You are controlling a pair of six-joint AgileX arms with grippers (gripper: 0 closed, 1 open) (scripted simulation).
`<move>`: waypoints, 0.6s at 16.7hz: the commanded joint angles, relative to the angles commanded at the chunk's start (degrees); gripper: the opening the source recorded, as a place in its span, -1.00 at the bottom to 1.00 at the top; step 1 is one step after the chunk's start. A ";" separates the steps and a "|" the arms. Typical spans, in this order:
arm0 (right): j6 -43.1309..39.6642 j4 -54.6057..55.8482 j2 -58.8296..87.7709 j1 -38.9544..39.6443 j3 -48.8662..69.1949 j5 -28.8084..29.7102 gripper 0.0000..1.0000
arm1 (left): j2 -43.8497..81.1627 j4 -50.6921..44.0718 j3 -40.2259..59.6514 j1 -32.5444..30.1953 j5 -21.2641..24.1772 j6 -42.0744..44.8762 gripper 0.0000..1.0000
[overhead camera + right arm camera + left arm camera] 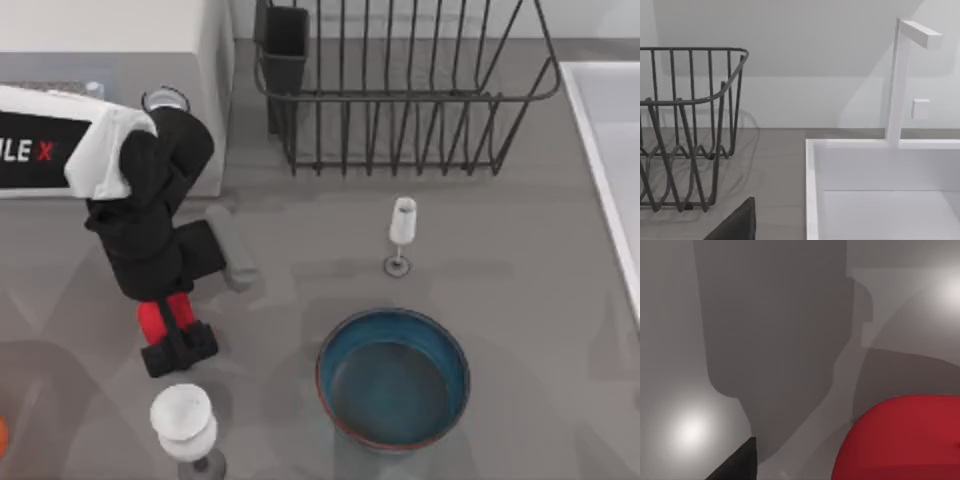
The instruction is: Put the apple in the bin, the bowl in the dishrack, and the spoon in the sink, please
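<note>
Grey table [520,250], seen from above. White microwave [120,40] at the top left, cut off by the frame edge. Black wire dishrack [400,95] at top centre, nothing between its bars; its black utensil cup [285,45] sits at the rack's left corner, inside too dark to tell. The right wrist view shows the rack's end and the white sink [880,195] beside it, basin bare as far as it shows, with a thin white tap [897,80] standing at its back edge. In the top view the sink [610,150] is cut off at the right edge.

Left arm [150,200] reaches down over the left part of the table. Blue bowl [393,378] with a reddish-brown rim stands upright at bottom centre, nothing in it, well apart from the rack.

Two white wine glasses: a nearer one [183,420] at bottom left, just below the gripper, foot cut off; a farther one [400,232] upright between bowl and rack.

Left gripper [172,322] is down at the table with the red apple [152,320] between its dark fingers; they still look open, though the arm hides much of the fruit. The left wrist view has the apple [905,440] close up, partly cut off, with one dark fingertip [737,465] at the edge. Apple is rounded, no clear long axis.
</note>
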 joint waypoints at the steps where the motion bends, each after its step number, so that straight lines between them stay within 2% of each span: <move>1: 0.00 0.00 0.00 0.00 0.00 0.00 1.00 | 0.00 0.00 0.00 0.00 0.00 0.00 0.10; 8: 0.00 0.00 0.00 0.00 0.00 0.00 1.00 | 0.00 0.00 0.00 0.00 0.00 0.00 -0.96; 10: 0.00 0.00 0.00 0.00 0.00 0.00 1.00 | 0.00 0.00 0.00 0.00 0.00 0.00 -1.00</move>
